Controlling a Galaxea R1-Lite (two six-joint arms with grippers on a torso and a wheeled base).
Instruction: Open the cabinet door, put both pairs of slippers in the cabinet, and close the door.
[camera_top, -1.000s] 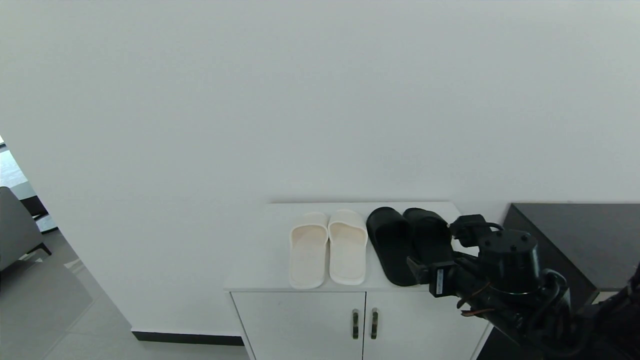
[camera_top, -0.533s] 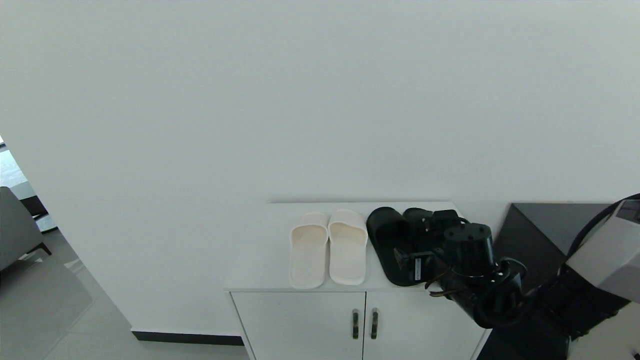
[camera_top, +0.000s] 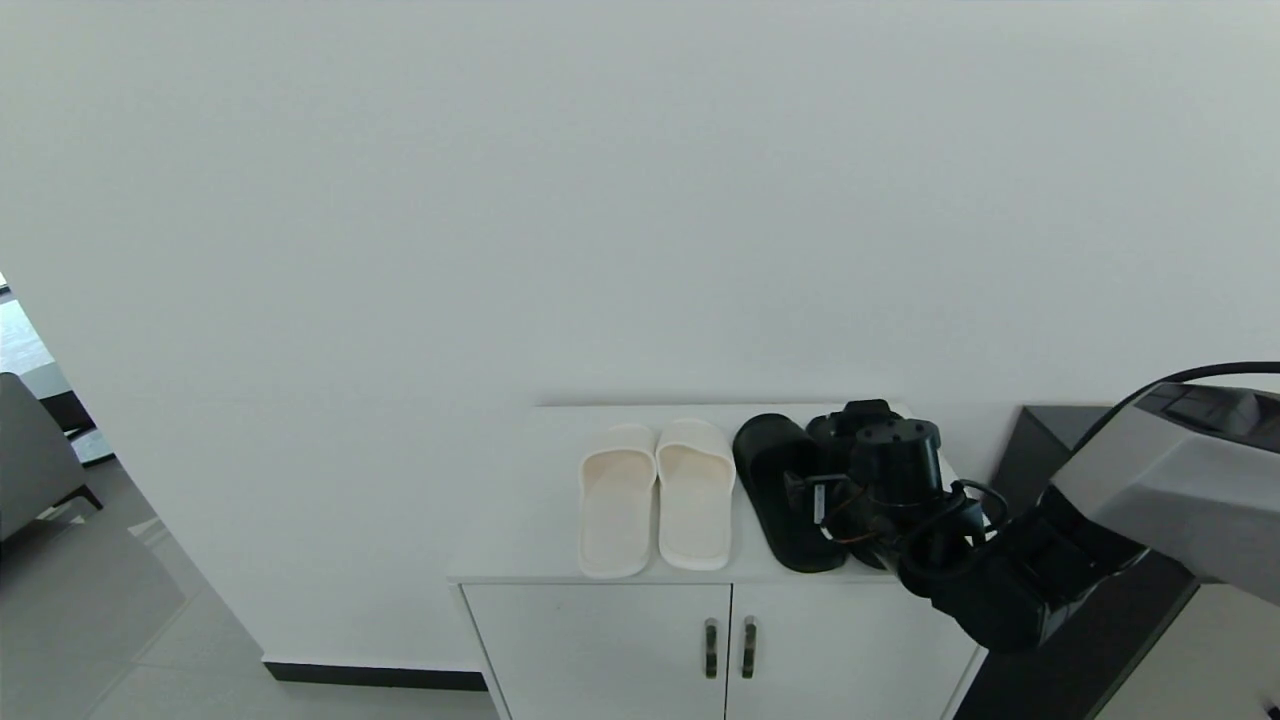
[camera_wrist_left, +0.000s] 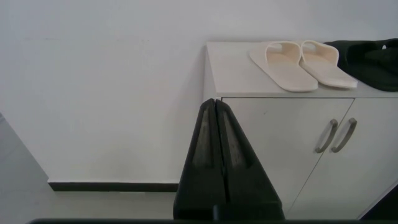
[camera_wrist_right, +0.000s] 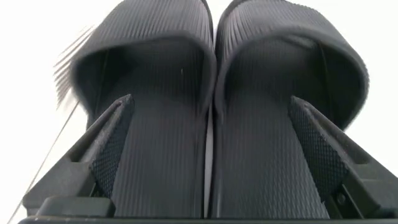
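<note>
Here, the right gripper (camera_wrist_right: 209, 106) stands wide open straddling the black slippers (camera_wrist_right: 155, 143), a finger outside each, atop the cabinet (camera_top: 515, 530); white slippers (camera_top: 655, 495) lie just beside, cabinet doors (camera_top: 600, 650) below closed. The left gripper (camera_wrist_left: 215, 106) is pressed closed, empty

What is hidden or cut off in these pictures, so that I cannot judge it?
1. Inside of the cabinet: head view, closed doors hide it.
2. Black slippers: head view, the right arm covers most of one; left wrist view, the picture edge cuts them off.
3. Right end effector: right wrist view, too close to tell whether it touches the slippers.
</note>
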